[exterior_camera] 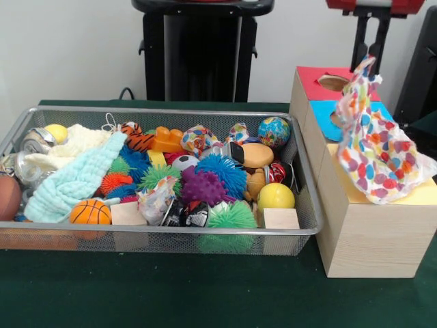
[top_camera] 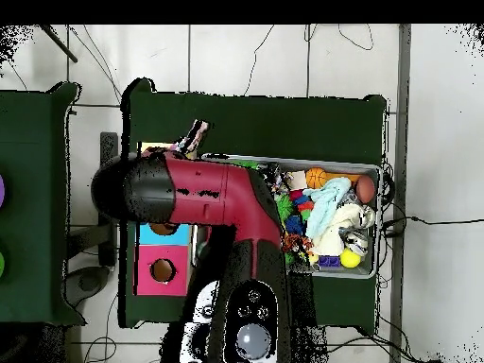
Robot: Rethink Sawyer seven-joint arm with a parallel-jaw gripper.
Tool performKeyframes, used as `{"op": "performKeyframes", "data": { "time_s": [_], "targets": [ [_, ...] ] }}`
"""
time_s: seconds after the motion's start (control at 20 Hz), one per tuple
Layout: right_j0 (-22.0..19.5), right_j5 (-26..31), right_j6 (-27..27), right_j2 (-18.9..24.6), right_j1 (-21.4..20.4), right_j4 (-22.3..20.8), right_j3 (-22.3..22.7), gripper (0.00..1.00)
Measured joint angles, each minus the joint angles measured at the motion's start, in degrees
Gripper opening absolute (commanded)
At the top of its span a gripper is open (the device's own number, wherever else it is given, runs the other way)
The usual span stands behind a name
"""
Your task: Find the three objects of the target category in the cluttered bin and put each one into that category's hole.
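Front view is showing bare green surface [exterior_camera: 171, 294] lying nearest, open along the whole front. Behind it, the bin [exterior_camera: 157, 232] is sitting heaped with toys: one small basketball [exterior_camera: 90, 212] and two plain wooden blocks [exterior_camera: 280, 219] are resting against the near mesh wall, one yellow ball [exterior_camera: 276, 196] is lying just behind the right block, and one mint towel [exterior_camera: 75, 181] is draping across the left side. One purple spiky ball [exterior_camera: 203, 186] and one blue spiky ball [exterior_camera: 222, 171] are sitting mid-bin. Farther back, one dotted cloth [exterior_camera: 198, 139] is lying bunched by the far wall, with what may be another [exterior_camera: 239, 132] just beside it, and one globe ball [exterior_camera: 274, 131] is sitting in the far right corner.

Three boxes are standing in a row just right of the bin, touching its rim: yellow-topped box [exterior_camera: 358, 232] nearest, blue-topped box [exterior_camera: 321, 113] next, red-topped box [exterior_camera: 311, 78] farthest. One dotted cloth [exterior_camera: 372, 147] is hanging over the yellow top, its lower end spreading on the box and hiding the hole; its upper tip is rising toward the claw [exterior_camera: 369, 27]. The claw is gripping it.

Overhead, the arm [top_camera: 203, 194] is covering the yellow box; open surface is showing beyond the bin's long side.
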Motion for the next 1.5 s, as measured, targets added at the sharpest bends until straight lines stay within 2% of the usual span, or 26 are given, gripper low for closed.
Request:
{"op": "performKeyframes", "data": {
  "time_s": [0.55, 1.05, 1.1, 1.5],
  "targets": [
    [-0.2, -1.4, 0.0, 2.9, 0.1, -1.4, 3.1, 0.00],
    [-0.2, -4.9, 0.0, 4.6, 0.3, -1.7, 3.6, 0.00],
    [-0.2, -6.8, 0.0, 4.8, 0.7, -1.8, 3.6, 1.00],
    [0.1, -7.7, 0.0, 4.9, 1.3, -2.5, 3.6, 1.00]
  ]
}}
